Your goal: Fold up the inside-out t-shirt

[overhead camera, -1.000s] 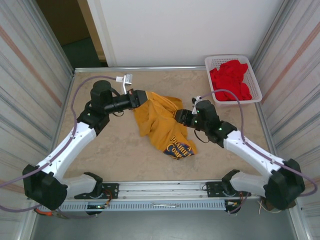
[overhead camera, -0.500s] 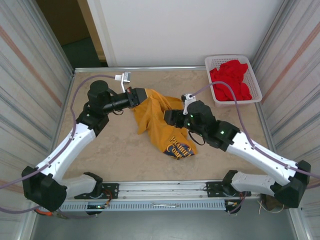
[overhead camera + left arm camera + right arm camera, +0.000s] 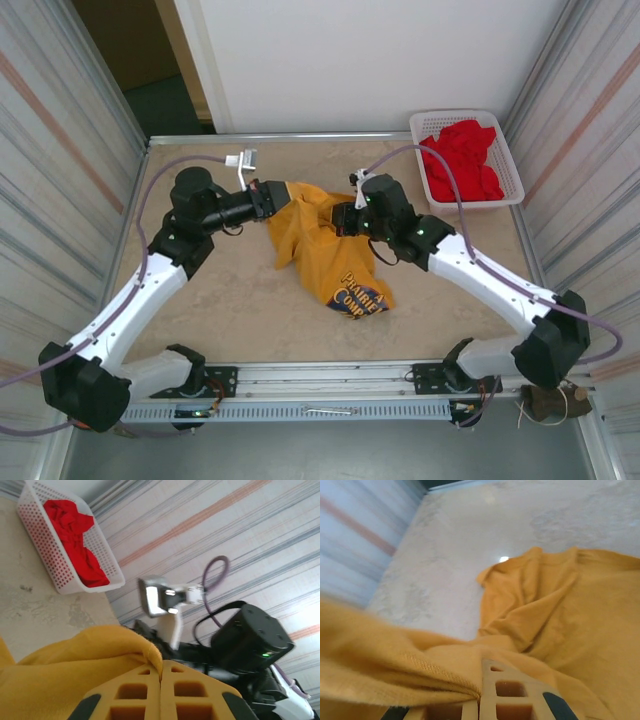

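My left gripper (image 3: 268,196) and right gripper (image 3: 346,218) were both clamped tight on the mustard-yellow soft cloth t-shirt (image 3: 322,250), bunched between them, left of the white plastic basket (image 3: 512,160).

This is a robotics lab test cell, not a home or a shop. A beige marbled table (image 3: 230,300) with a metal rim is boxed in by ribbed panel walls (image 3: 60,150) on both sides and a plain white board (image 3: 370,60) at its far edge. An aluminium rail (image 3: 330,378) along the near edge carries the bases of the left arm (image 3: 140,295) and right arm (image 3: 490,285). A white plastic basket (image 3: 440,118) of red garments (image 3: 460,155) stands in the far right corner.
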Robot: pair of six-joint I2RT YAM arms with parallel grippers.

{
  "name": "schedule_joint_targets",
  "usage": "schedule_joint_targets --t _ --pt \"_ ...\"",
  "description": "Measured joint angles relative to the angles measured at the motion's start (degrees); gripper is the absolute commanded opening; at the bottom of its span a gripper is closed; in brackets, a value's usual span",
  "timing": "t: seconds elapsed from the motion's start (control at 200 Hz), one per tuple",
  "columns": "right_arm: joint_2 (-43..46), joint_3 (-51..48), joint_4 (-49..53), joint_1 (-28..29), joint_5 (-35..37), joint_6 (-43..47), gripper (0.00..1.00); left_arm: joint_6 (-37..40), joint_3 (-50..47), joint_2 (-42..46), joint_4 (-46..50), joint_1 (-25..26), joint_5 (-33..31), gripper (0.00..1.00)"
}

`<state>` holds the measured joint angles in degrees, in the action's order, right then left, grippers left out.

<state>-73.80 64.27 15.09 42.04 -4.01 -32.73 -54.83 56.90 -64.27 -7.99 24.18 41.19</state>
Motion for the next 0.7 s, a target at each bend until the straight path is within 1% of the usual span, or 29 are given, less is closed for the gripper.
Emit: schedule_joint_targets --t 0.115,0.23,0.311,0.396,0.426,0.496,0.521,0.561,0.611,0.656,0.696 --pt "7.2 -3.4 -2.2 -0.2 -9.5 0.9 0.0 1.0 -2.6 -0.2 0.3 -2.6 -0.8 0.0" --pt "14.0 -7.2 -8.0 -1.3 -19.3 0.2 0.0 1.6 -5.1 -1.6 0.2 -4.8 -1.4 0.0" --pt "15.7 -9.6 -13.0 -2.4 -24.2 -1.1 0.0 2.1 -6.0 -3.0 0.3 -5.2 -1.0 0.0" --pt "14.8 -11.6 -16.5 -3.2 -28.0 -2.7 0.0 2.7 -6.1 -4.4 0.2 -5.1 -0.6 0.0" --pt "14.2 -12.1 -17.4 -3.5 -29.1 -3.1 0.0 2.8 -6.1 -4.7 0.2 -5.1 -0.6 0.08" --pt "12.5 -12.6 -19.1 -3.9 -30.9 -4.1 0.0 4.0 -6.1 -5.2 0.5 -5.3 -0.6 0.31" --pt "11.9 -12.8 -19.7 -4.1 -31.4 -4.3 0.0 4.1 -6.1 -5.2 0.9 -5.4 -0.7 0.41" --pt "11.1 -13.0 -20.5 -4.3 -32.1 -4.8 0.0 5.1 -6.1 -5.1 1.5 -5.6 -0.8 0.53" --pt "10.8 -13.2 -21.3 -4.8 -32.4 -5.4 0.0 6.0 -6.1 -4.7 2.8 -5.8 -1.0 0.6" --pt "10.7 -13.6 -22.1 -5.3 -32.7 -5.9 0.0 6.9 -6.1 -3.7 4.5 -5.8 -1.5 0.64" --pt "10.7 -13.9 -23.1 -5.9 -33.0 -6.3 0.0 7.3 -6.2 -2.5 5.6 -5.8 -1.9 0.65"
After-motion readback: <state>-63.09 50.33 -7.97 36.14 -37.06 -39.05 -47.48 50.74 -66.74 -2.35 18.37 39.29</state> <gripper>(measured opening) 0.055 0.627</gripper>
